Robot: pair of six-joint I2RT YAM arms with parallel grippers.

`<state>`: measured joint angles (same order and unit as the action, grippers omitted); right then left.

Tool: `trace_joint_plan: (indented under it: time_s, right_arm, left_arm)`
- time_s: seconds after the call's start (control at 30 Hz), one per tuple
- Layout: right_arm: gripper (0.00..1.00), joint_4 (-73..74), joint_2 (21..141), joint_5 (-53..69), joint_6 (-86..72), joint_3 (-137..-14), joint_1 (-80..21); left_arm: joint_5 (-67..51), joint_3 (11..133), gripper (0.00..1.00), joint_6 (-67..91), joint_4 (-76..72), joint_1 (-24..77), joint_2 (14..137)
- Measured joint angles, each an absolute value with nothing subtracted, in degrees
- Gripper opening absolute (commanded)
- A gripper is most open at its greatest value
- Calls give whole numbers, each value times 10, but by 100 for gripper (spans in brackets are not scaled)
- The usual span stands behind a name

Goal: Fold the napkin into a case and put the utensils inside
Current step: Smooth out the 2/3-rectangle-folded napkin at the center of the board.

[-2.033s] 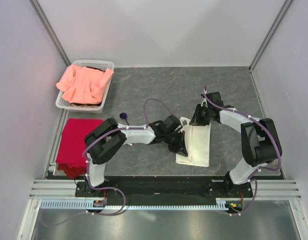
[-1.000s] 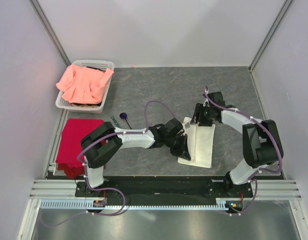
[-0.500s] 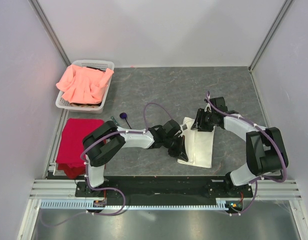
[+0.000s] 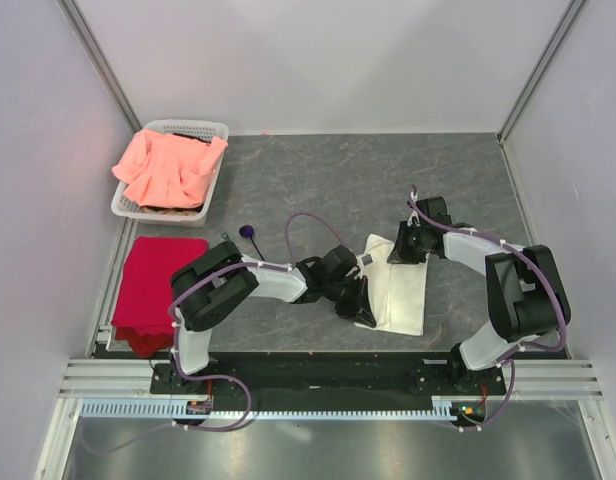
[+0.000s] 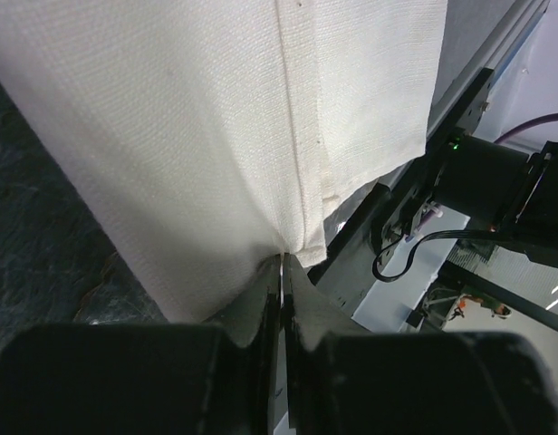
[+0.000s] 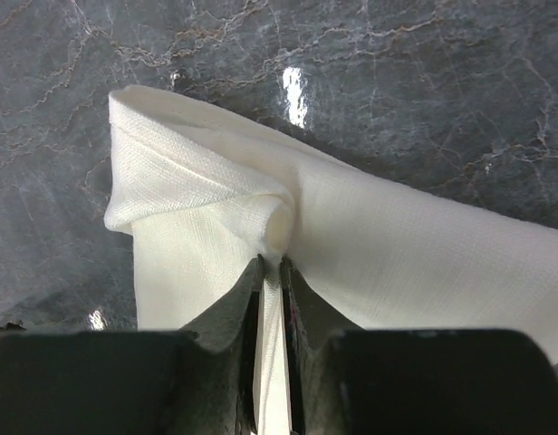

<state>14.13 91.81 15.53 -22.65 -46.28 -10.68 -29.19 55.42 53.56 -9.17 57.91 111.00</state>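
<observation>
Napkin (image 4: 403, 292) lies folded into a narrow strip right of frame centre, my left gripper (image 4: 359, 301) clamped on its lower-left edge and right gripper (image 4: 402, 247) pinching its top fold (case unfinished, I'd say), utensils (image 4: 246, 232) outside at centre-left, not loaded.

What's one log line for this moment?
napkin: part-folded | left gripper: pinching edge | right gripper: pinching fold | utensils: outside
</observation>
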Motion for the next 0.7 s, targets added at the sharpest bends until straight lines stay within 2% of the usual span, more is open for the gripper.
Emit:
trace_joint_plan:
  time_s: [0.03, 0.2, 0.3, 0.43, 0.57, 0.7]
  right_arm:
    - [20, 140, 918, 154, -225, -463, -108]
    - [41, 134, 915, 155, -225, -463, -108]
    - [53, 144, 898, 143, -225, -463, -108]
    - [61, 186, 866, 124, -223, -479, -108]
    - [58, 216, 855, 115, -222, -523, -108]
    - [39, 218, 858, 127, -226, -562, -110]
  left_arm:
    - [-292, 551, 12, 536, -97, 580, 1109]
    - [-292, 540, 23, 535, -87, 584, 1087]
    - [-292, 538, 24, 535, -69, 582, 1059]
    - [-300, 540, 23, 535, -61, 568, 1020]
    - [-304, 548, 16, 535, -60, 552, 1017]
    - [-306, 556, 13, 535, -63, 546, 1033]
